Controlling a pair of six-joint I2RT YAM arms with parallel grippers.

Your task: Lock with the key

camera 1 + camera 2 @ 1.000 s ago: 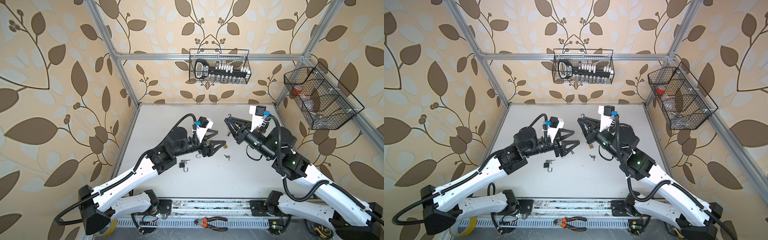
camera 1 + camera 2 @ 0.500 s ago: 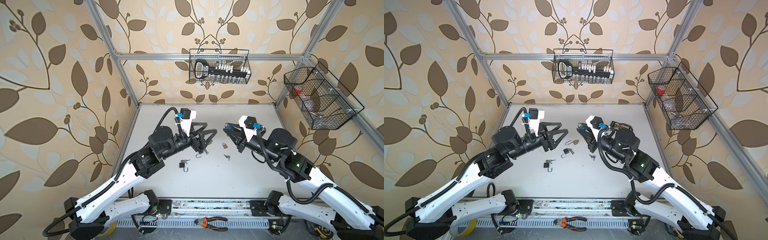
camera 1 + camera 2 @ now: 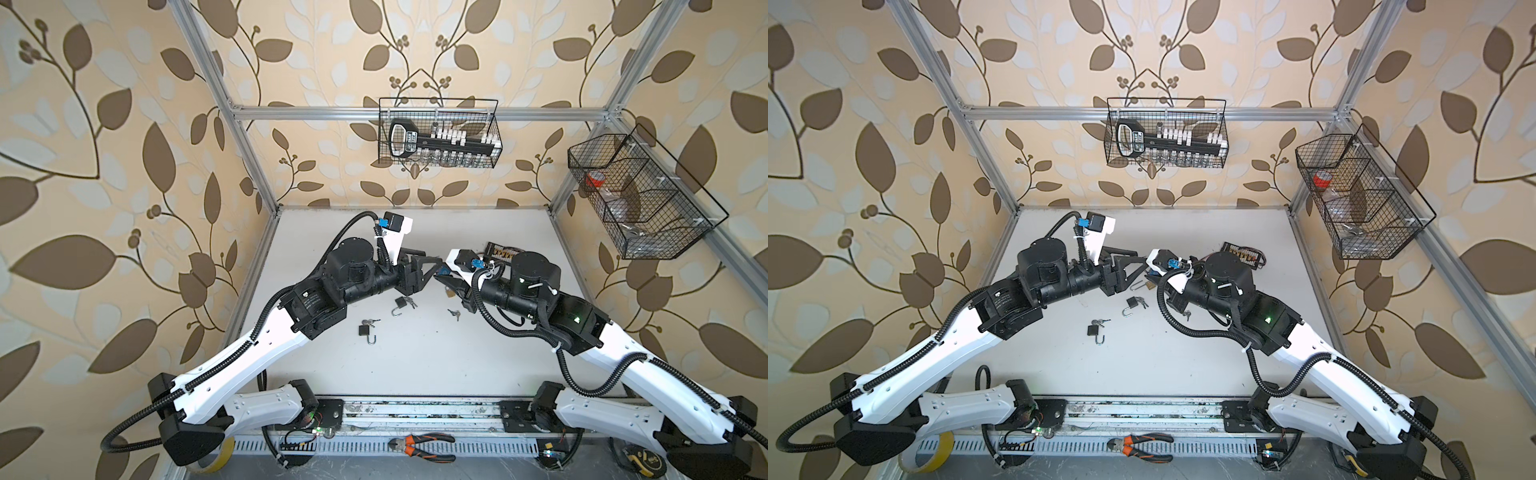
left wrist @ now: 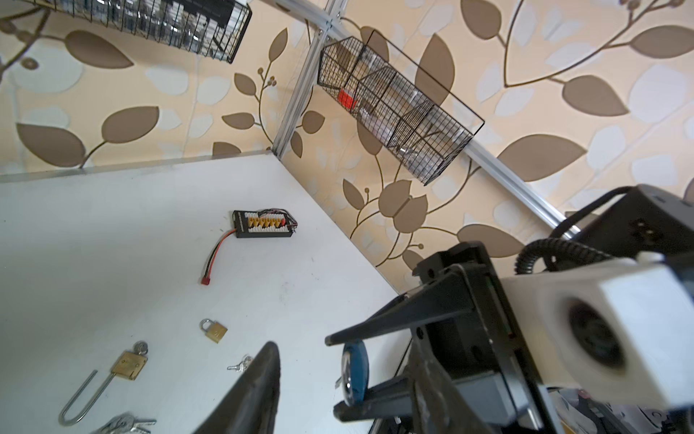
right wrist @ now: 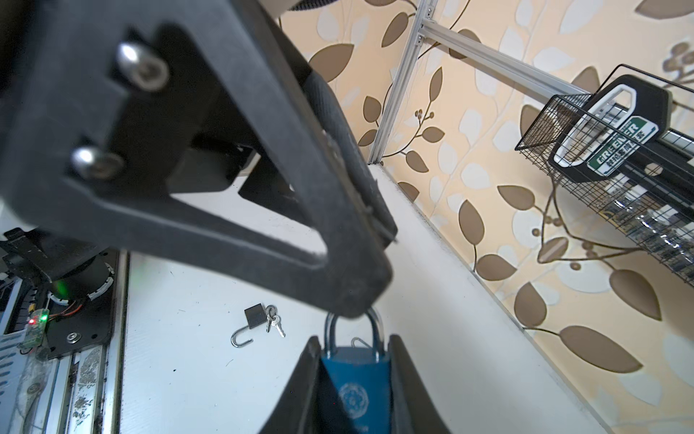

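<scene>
Right gripper has its fingers pinching the blue padlock by the body. The shackle pokes out past the tips and the whole thing is held up off the white table. The left gripper sits nose to nose with it, fingers spread apart. One tip is right at the top of the shackle, can't tell if it actually touches.

Under both sets of fingers the table's pretty littered:
- a small brass padlock
- a long-shackle brass padlock with what looks like a key in it
- some loose keys
- two black padlocks with open shackles, toward the front from the left fingers

Behind the right fingers there's a black connector board with a red-and-black lead. The room is leaf wallpaper all round with an aluminium frame. Wire baskets hang on the back and right walls, and there are pliers on the front rail.
</scene>
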